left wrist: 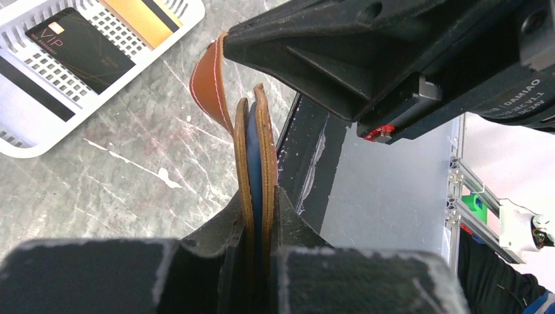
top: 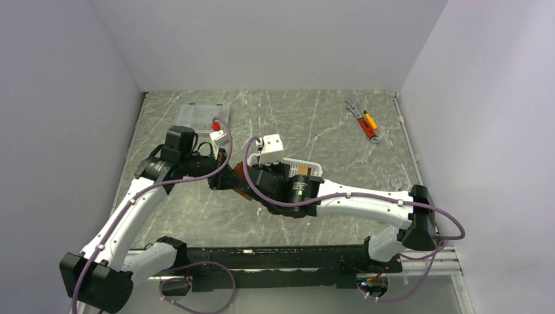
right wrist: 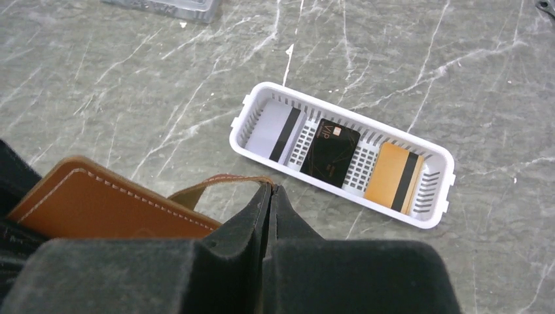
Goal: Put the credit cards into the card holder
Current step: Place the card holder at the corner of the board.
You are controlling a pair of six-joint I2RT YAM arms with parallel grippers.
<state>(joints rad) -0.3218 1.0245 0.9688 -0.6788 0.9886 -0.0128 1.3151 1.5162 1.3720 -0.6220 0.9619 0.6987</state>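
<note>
In the left wrist view my left gripper (left wrist: pixel 260 196) is shut on the card holder (left wrist: pixel 255 150), a brown leather wallet held on edge above the table, pale blue showing between its halves. Its strap tab (right wrist: pixel 222 180) arches over to my right gripper (right wrist: pixel 269 186), whose jaws are pressed together on the tab's end. The wallet's brown face (right wrist: pixel 98 203) lies left of the right fingers. Three credit cards lie flat in the white slotted basket (right wrist: pixel 327 186): a grey-white striped one (right wrist: pixel 278 127), a black one (right wrist: pixel 330 150) and an orange-gold one (right wrist: pixel 393 175).
The basket (top: pixel 304 165) sits just behind the two grippers near the table's middle. A clear compartment box (top: pixel 196 116) stands at the back left. Orange and red hand tools (top: pixel 366 123) lie at the back right.
</note>
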